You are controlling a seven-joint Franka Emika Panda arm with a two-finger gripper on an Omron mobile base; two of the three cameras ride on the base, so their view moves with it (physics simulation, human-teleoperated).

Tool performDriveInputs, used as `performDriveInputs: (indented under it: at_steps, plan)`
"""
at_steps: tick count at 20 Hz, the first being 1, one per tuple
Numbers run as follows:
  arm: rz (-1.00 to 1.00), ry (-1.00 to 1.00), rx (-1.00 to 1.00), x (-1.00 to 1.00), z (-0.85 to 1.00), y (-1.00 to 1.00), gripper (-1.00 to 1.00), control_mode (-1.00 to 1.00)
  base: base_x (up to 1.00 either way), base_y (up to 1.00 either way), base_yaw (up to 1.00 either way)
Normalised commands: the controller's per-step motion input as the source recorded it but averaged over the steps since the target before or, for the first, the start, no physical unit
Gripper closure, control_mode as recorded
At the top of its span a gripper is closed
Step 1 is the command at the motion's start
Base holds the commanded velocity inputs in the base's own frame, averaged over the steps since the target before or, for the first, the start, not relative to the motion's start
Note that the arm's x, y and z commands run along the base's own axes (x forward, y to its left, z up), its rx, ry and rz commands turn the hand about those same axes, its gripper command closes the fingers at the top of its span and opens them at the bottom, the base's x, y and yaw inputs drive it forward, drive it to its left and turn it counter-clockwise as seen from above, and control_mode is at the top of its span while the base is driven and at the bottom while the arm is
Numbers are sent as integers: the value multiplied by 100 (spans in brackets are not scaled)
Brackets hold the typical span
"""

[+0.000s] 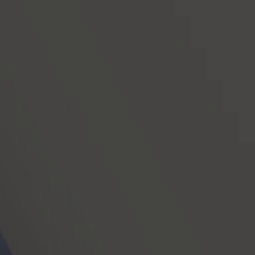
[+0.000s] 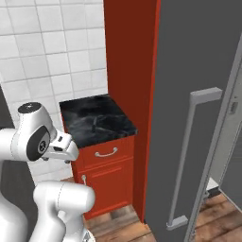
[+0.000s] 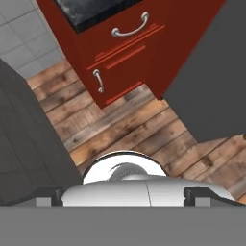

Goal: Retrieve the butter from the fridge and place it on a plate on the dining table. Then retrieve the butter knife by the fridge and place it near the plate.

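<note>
While parked close against the tall plain grey double-door fridge (image 2: 198,52), holds the two-finger gripper (image 3: 122,198) low, aimed at the brown plank floor (image 3: 125,129), jaws spread wide with nothing between them. Judged barely begun: no butter in hand, presumably behind the grey doors; fetching, plating and the knife run all left.

Door with the long vertical bar handle (image 2: 194,156): ajar or shut, cannot tell. Thin dark-grey butter knife (image 2: 94,125) untouched on the black white-veined marble top (image 2: 80,113) of the red base cabinet (image 2: 111,175), just beside the fridge.

Tight quarters: tall red side panel (image 2: 132,71) and door edge to the right, white tiled wall (image 2: 47,56) behind the cabinet. Open floor below for backing off.
</note>
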Motion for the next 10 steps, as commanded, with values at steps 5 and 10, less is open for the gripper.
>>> performDriveInputs:
  at_steps: [5,10]
  plan:
    - [0,0,0,0,0,0,-100,100,49,6,-16]
    - [0,0,0,0,0,0,-100,100,52,2,-2]
